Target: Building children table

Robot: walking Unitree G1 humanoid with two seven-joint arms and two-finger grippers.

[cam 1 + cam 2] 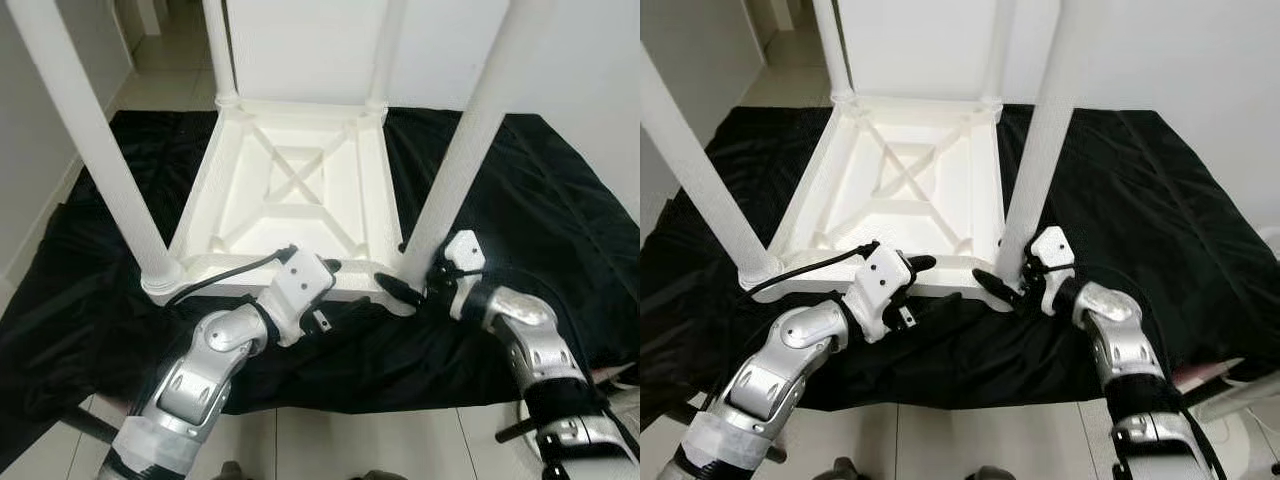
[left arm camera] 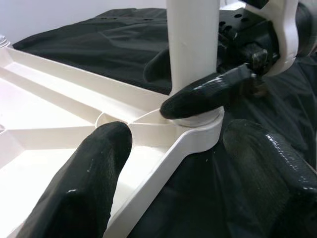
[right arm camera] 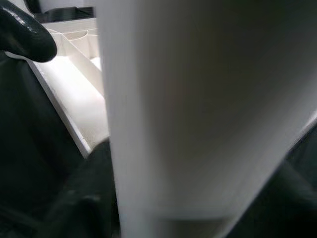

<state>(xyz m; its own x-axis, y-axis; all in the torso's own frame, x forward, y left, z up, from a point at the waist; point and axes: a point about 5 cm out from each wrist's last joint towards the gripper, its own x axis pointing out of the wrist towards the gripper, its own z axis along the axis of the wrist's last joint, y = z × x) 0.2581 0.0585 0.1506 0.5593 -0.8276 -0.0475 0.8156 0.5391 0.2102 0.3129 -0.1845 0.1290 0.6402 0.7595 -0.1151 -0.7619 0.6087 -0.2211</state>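
Tiled floor (image 1: 330, 440), black cloth (image 1: 540, 190) under upturned table (image 1: 290, 190), white walls.

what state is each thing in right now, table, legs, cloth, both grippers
table top: upside down on the cloth, ribbed underside up
table legs: four, upright in the corner sockets
near right leg: upright in its socket, right gripper at its base
black cloth: spread over a work table, wrinkled
right gripper: shut on near right leg, just above the socket
left gripper: open, fingers either side of the table top's near rim
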